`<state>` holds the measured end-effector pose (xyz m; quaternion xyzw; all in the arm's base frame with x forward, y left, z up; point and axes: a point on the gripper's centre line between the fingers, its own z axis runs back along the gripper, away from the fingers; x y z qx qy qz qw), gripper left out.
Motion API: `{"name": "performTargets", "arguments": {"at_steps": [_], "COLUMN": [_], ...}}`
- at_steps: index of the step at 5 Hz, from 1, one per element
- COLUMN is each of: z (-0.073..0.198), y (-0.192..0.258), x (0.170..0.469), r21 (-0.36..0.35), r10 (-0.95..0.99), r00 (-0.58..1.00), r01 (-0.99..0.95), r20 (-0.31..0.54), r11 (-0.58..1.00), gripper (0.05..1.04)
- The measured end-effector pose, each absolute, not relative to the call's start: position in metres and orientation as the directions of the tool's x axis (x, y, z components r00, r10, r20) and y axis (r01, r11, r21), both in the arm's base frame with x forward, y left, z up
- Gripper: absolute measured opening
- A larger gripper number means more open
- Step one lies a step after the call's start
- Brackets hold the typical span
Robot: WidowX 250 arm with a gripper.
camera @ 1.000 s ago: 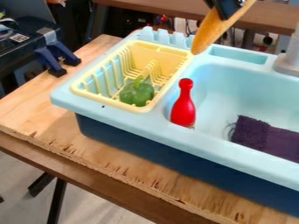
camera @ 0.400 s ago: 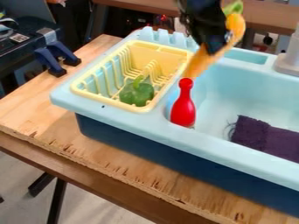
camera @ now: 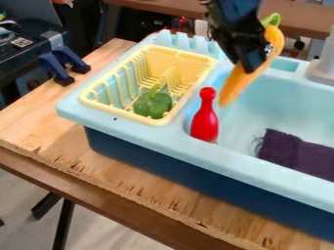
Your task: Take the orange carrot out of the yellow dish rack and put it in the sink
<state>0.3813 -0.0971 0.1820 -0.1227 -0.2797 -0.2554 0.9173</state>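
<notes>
My black gripper (camera: 251,61) hangs over the back left part of the sink, shut on an orange carrot (camera: 246,79) with a green top. The carrot slants, its green end up at the right and its tip down at the left, just above and right of a red bowling pin (camera: 205,119). That pin stands upright at the sink's left edge. A green pepper (camera: 153,103) lies in the yellow dish rack (camera: 124,115), left of the pin.
The light blue sink (camera: 261,112) holds a dark purple cloth (camera: 297,154) at its right. A grey faucet base (camera: 322,71) rises at the back right. Blue clamps (camera: 64,66) grip the wooden table (camera: 39,119) at the left.
The gripper has come down from the top edge with the carrot, and lately the carrot has moved right and lower over the sink. The pin, pepper and cloth have not moved.
</notes>
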Motion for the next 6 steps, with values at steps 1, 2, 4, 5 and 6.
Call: {"name": "performTargets", "arguments": {"at_steps": [1,2,4,5,6], "z": [0.174,0.155,0.124,0.125,0.157], "y": [-0.099,-0.090,-0.086,-0.086,-0.080], "x": [0.383,0.382,0.378,0.378,0.380], "r21": [-0.108,-0.150,-0.113,-0.100,-0.082], "r10": [-0.350,-0.277,-0.232,-0.231,-0.209], "r00": [0.753,0.804,0.899,0.898,0.863], "r01": [0.483,0.408,0.292,0.286,0.276], "r20": [0.557,0.526,0.372,0.374,0.461], "r11": [0.869,0.901,0.950,0.953,0.958], "gripper": [0.390,0.390,0.774,0.993,0.999]}}
